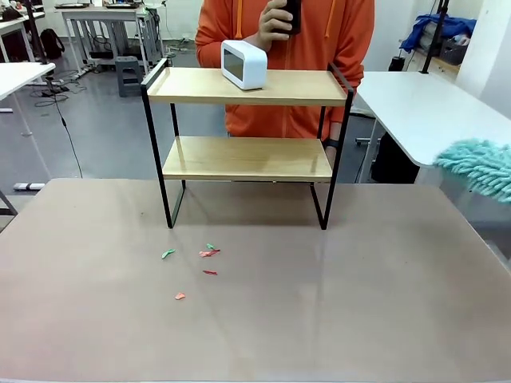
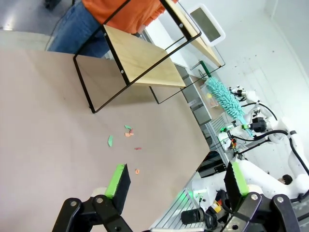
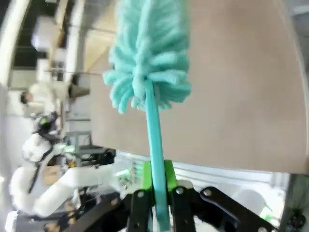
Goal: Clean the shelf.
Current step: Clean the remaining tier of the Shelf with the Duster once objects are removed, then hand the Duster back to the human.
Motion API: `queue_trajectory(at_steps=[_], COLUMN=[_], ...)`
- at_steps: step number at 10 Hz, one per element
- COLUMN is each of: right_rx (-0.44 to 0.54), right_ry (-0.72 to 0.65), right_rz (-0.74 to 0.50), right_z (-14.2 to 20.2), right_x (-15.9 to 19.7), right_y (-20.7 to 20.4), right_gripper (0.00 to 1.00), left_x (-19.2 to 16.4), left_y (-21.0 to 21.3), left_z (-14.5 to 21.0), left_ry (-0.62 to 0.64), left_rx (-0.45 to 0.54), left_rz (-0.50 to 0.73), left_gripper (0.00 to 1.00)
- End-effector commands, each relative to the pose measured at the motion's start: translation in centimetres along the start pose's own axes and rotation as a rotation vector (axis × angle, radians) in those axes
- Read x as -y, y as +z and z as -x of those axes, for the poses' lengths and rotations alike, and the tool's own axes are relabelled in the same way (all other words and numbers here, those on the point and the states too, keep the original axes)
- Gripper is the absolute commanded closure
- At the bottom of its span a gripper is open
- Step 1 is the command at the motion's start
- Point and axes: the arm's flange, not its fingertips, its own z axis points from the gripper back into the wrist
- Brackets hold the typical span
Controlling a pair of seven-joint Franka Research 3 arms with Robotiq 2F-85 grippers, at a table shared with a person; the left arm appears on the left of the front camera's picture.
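The shelf stands at the far middle of the brown table, its two wood boards in a black frame; the left wrist view takes in the shelf from the side. A white boxy device rests on the top board. My right gripper is shut on the teal handle of a fluffy teal duster. The duster's head pokes in at the right edge, clear of the shelf. My left gripper is open over the table with nothing between its fingers.
Small red and green scraps lie on the table in front of the shelf. A person in an orange top stands behind the shelf holding a dark phone. A white table stands at the right.
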Motion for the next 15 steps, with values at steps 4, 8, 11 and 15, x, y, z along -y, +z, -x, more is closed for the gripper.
queue_trajectory(at_steps=[4, 8, 11, 15], right_rx=[-0.093, -0.093, -0.093, -0.087], right_ry=[0.053, 0.053, 0.053, 0.049], right_rz=[-0.135, -0.135, -0.135, -0.145], right_z=[1.27, 1.27, 1.27, 1.44], right_x=[-0.98, -0.98, -0.98, -1.02], right_y=[2.12, 2.12, 2.12, 1.53], right_gripper=[0.88, 0.88, 0.88, 0.88], left_x=[0.21, 0.21, 0.21, 0.21], left_y=[-0.12, -0.12, -0.12, -0.12], left_z=[-0.06, -0.06, -0.06, -0.06], left_ry=[-0.020, -0.020, -0.020, -0.020], left_rx=[0.021, 0.021, 0.021, 0.021], left_rz=[0.019, 0.019, 0.019, 0.019], left_gripper=[0.00, 0.00, 0.00, 0.00])
